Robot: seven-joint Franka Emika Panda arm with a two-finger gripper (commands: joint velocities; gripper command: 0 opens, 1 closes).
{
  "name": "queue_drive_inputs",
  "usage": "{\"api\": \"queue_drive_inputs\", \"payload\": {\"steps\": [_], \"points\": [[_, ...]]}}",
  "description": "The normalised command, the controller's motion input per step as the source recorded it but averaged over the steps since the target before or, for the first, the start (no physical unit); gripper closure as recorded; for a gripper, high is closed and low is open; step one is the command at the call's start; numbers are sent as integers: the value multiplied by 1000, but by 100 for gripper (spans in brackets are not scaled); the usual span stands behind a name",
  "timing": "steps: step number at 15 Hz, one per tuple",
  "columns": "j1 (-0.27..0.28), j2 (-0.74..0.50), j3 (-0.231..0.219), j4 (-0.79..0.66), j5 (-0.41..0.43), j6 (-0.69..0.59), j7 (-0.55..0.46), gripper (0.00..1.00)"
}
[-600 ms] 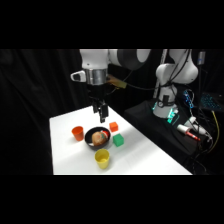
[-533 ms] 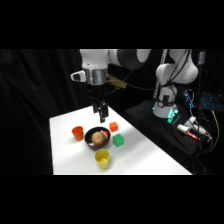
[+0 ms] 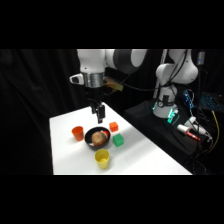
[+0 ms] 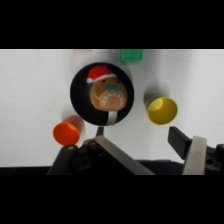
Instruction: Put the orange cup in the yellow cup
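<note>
slight visible motion | fingers (image 4: 142, 142) spread, empty | orange cup (image 3: 77, 132) untouched

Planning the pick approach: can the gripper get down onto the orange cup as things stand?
Probably yes. The orange cup stands upright on open table beside the black bowl, nothing over it, and the gripper hangs open above, near the bowl.
</note>
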Motion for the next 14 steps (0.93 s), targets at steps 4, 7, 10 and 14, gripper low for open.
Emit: {"api": "queue_drive_inputs", "payload": {"steps": [4, 7, 10, 14], "points": [[-59, 210, -52, 256, -60, 181, 55, 0], [-26, 293, -58, 345, -116, 149, 121, 0], [-4, 332, -73, 387, -163, 110, 169, 0], [-23, 311, -56, 403, -78, 41, 131, 0]]}}
